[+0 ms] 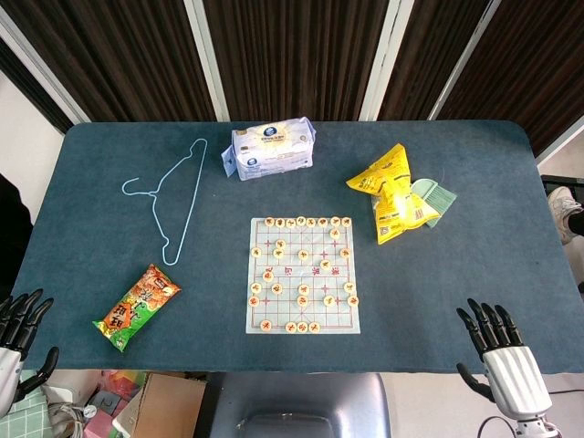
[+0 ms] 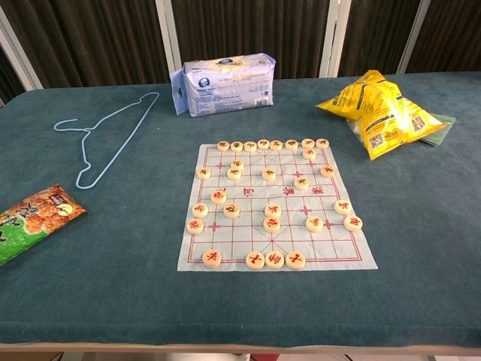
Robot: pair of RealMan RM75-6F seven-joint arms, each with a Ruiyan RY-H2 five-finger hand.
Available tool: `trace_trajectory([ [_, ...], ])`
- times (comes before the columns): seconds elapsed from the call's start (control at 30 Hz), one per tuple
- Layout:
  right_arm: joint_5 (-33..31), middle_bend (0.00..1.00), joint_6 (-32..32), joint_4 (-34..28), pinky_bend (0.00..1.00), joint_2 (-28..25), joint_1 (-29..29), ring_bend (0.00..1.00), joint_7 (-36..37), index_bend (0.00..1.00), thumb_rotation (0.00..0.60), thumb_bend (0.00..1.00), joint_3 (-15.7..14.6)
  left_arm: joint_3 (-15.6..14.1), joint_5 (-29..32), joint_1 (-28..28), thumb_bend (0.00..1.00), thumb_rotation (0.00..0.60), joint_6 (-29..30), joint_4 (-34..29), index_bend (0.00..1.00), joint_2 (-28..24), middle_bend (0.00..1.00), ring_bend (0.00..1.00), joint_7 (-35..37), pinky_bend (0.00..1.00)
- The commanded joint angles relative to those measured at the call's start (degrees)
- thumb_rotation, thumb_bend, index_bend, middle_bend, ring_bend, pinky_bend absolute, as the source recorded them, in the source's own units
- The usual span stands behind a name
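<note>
At table's near edge, left hand (image 1: 20,330) and right hand (image 1: 500,351), fingers spread, empty; chess sheet (image 1: 303,273) between.

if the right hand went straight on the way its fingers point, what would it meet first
The right hand is open at the table's near edge, fingers pointing up and slightly left over bare blue cloth. That line looks free at first; the yellow snack bag is probably the first thing met, though height is unclear.

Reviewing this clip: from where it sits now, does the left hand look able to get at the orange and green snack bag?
Probably yes. The left hand hangs open at the table's near left edge, and the snack bag lies just inboard of it on bare cloth. Nothing stands between them; the blue hanger lies farther back.
</note>
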State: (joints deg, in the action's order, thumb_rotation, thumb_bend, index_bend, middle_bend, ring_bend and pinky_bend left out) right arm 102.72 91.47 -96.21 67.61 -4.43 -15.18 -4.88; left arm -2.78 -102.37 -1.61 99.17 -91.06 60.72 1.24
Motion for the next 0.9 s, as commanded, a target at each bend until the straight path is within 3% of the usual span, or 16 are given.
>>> trace_trajectory([
  [0.03, -0.1, 0.0, -0.3, 0.0, 0.0, 0.0, 0.2, 0.0, 0.1, 0.0, 0.6, 0.38, 0.1, 0.1, 0.1, 0.1, 0.44, 0.6, -0.1, 0.0, 0.0, 0.0, 0.0, 0.0, 0.1, 0.05],
  [0.13, 0.0, 0.0, -1.4, 0.4, 0.0, 0.3, 1.0, 0.0, -0.4, 0.0, 0.6, 0.38, 0.4, 0.2, 0.4, 0.3, 0.44, 0.6, -0.5, 0.0, 0.0, 0.0, 0.0, 0.0, 0.3, 0.05],
  [0.33, 2.1, 0.0, -9.8, -1.5, 0.0, 0.2, 9.3, 0.0, -1.0, 0.02, 0.6, 0.38, 3.8, 0.3, 0.5, 0.5, 0.44, 0.6, -0.7, -0.1, 0.0, 0.1, 0.0, 0.0, 0.4, 0.05],
  [0.43, 2.0, 0.0, -16.7, -4.5, 0.0, -0.1, 15.0, 0.0, -3.2, 0.09, 0.6, 0.38, 6.4, 0.5, 1.0, 0.6, 0.44, 0.6, -1.0, -0.2, 0.0, 0.1, 0.0, 0.0, 0.3, 0.05],
  [0.6, -4.1, 0.0, -30.1, -6.5, 0.0, 1.8, 24.6, 0.0, -5.6, 0.27, 0.6, 0.38, 11.5, 0.6, 1.3, 0.6, 0.44, 0.6, -1.0, -0.2, 0.0, -0.1, 0.0, 0.0, 1.0, 0.05],
  [0.73, -7.5, 0.0, -36.8, -3.8, 0.0, 5.8, 30.8, 0.0, -6.6, 0.38, 0.6, 0.39, 14.3, 0.7, 1.6, 0.5, 0.44, 0.6, -0.6, 0.0, 0.0, -0.4, 0.0, 0.0, 1.8, 0.05],
  [0.9, -9.8, 0.0, -41.2, 2.4, 0.0, 11.8, 36.4, 0.0, -6.8, 0.47, 0.6, 0.41, 15.5, 0.6, 1.8, 0.5, 0.44, 0.6, -0.7, 0.1, 0.0, -0.6, 0.0, 0.0, 2.4, 0.05],
])
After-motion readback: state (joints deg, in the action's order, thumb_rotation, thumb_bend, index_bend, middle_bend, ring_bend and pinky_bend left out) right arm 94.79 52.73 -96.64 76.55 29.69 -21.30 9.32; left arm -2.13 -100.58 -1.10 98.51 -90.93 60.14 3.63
